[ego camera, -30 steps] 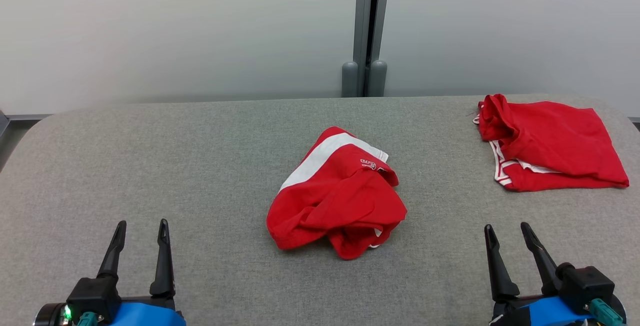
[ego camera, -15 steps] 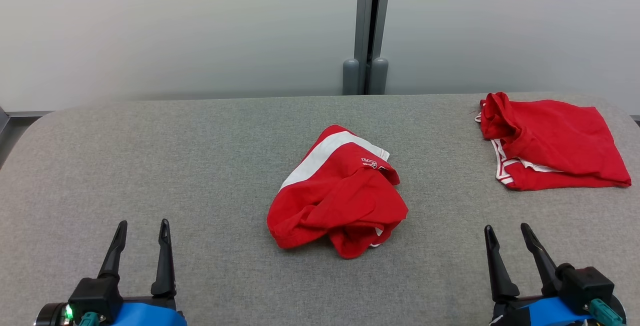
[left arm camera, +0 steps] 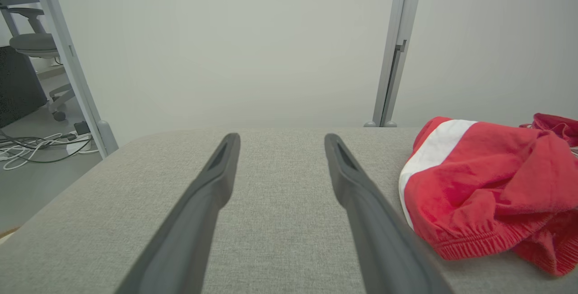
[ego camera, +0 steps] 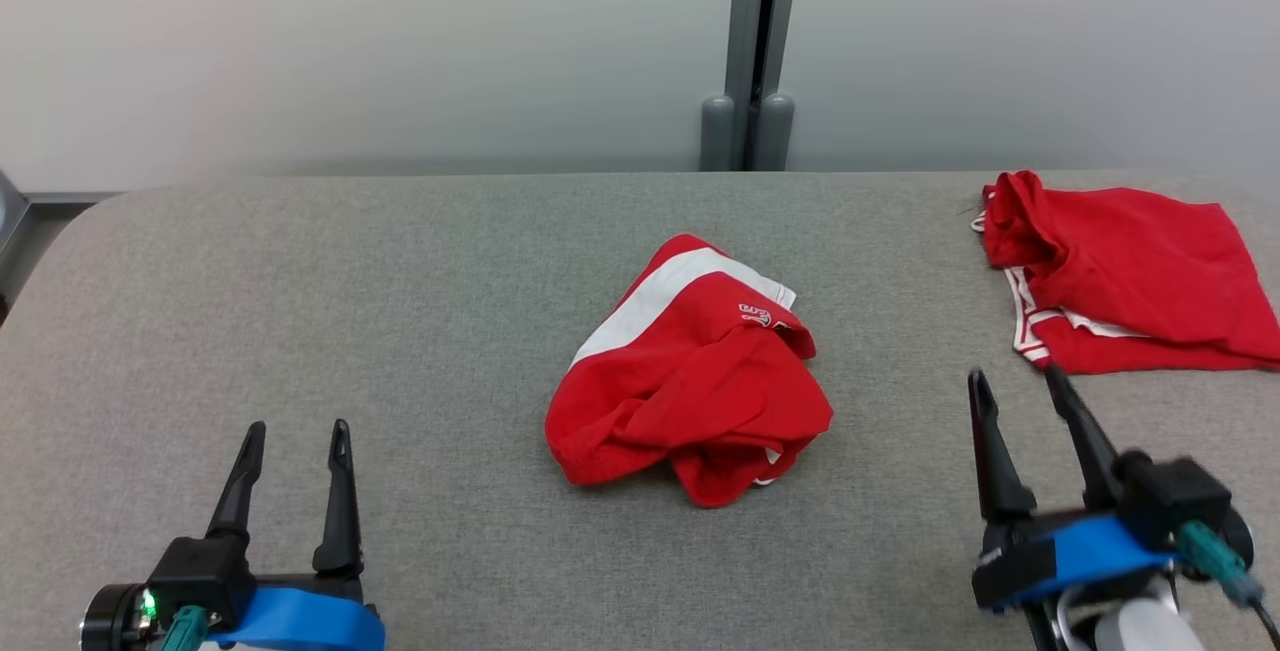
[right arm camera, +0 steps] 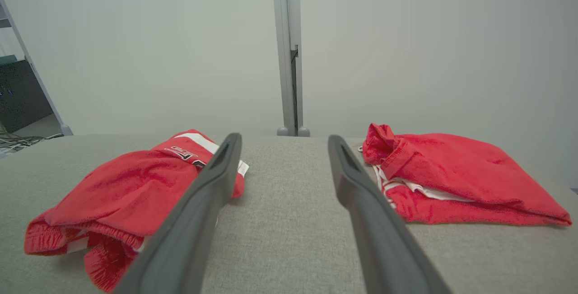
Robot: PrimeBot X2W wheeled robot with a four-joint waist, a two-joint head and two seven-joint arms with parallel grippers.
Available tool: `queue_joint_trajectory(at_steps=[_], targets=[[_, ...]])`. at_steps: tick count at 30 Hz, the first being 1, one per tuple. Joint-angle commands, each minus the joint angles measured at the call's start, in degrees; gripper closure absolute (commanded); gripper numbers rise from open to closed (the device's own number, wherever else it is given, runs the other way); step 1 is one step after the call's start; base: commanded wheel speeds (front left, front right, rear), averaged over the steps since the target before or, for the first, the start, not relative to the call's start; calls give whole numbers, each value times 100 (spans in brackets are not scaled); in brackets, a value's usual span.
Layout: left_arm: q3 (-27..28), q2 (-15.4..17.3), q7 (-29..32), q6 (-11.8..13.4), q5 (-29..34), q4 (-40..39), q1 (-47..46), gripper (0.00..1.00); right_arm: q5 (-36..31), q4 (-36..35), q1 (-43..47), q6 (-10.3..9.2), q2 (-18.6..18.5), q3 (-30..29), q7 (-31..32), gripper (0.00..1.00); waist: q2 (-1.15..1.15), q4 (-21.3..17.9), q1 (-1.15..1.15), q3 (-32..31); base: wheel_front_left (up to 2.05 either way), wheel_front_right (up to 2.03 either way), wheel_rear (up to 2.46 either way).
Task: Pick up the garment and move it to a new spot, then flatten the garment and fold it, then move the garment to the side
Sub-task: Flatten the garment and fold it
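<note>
Grey table (ego camera: 400,281), crumpled red white-striped garment (ego camera: 690,381)

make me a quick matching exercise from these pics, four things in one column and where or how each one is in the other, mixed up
1 garment with the white band
2 other red garment
3 left gripper
4 grey post

a upright behind the table
b open, lower left of head view
c bunched at the table's middle
d lying flat, far right

Pairs: 1-c, 2-d, 3-b, 4-a
</note>
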Motion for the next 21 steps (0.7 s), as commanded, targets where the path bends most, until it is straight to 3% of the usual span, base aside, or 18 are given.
queue_joint_trajectory(at_steps=[1, 9, 21], targets=[[-26, -18, -23, -26, 40, 17, -134, 0, -68, 61, -311, 1, -33, 35, -17, 0, 0, 75, 0, 76, 0, 0, 0], [-179, -77, -24, -47, -6, 56, -417, 0, -158, 685, -1665, 1, -344, 329, -17, 0, 0, 374, 0, 397, 0, 0, 0], [-461, -192, -24, -67, -148, -7, -1008, 0, -324, 2528, -3553, 1, -772, 707, -15, 0, 0, 1004, 0, 1179, 0, 0, 0]])
